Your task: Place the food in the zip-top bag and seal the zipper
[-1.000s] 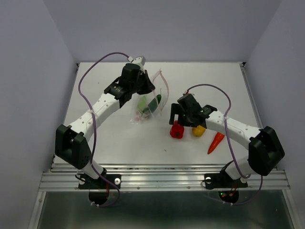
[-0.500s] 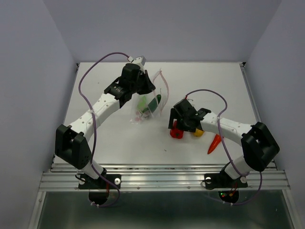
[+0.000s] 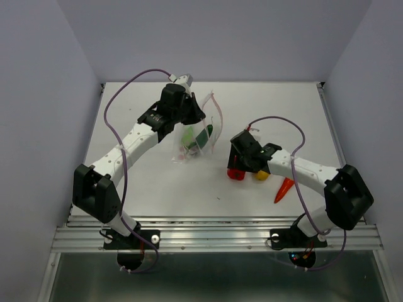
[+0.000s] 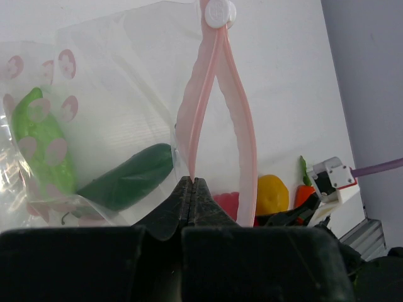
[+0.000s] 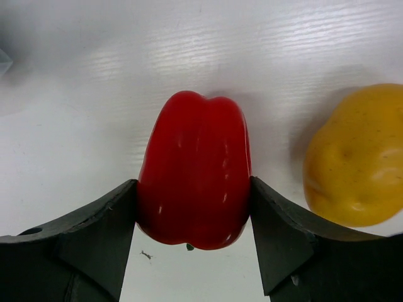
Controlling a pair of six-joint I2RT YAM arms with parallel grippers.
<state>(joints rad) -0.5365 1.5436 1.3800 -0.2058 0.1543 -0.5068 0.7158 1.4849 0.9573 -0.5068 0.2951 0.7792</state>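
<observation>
The clear zip-top bag (image 3: 196, 139) lies left of centre and holds the dark green cucumber (image 4: 129, 176) and the light green pod (image 4: 39, 145). My left gripper (image 4: 191, 181) is shut on one side of the pink zipper (image 4: 242, 126), holding the bag mouth spread open; a white slider (image 4: 219, 11) sits at its far end. My right gripper (image 5: 192, 185) is shut on the red bell pepper (image 5: 195, 176), which is just being lifted off the table (image 3: 151, 182), one finger against each side. The yellow-orange piece (image 5: 356, 163) lies just right of it. The orange carrot (image 3: 285, 187) lies further right.
The pepper (image 3: 235, 175) and the yellow piece (image 3: 262, 174) sit right of the bag mouth. Grey walls close in the back and both sides. A metal rail (image 3: 214, 236) runs along the near edge. Purple cables loop above both arms.
My right gripper has moved down and slightly left over the red pepper, and its fingers now sit against both sides of it. The left arm and the bag have not moved.
</observation>
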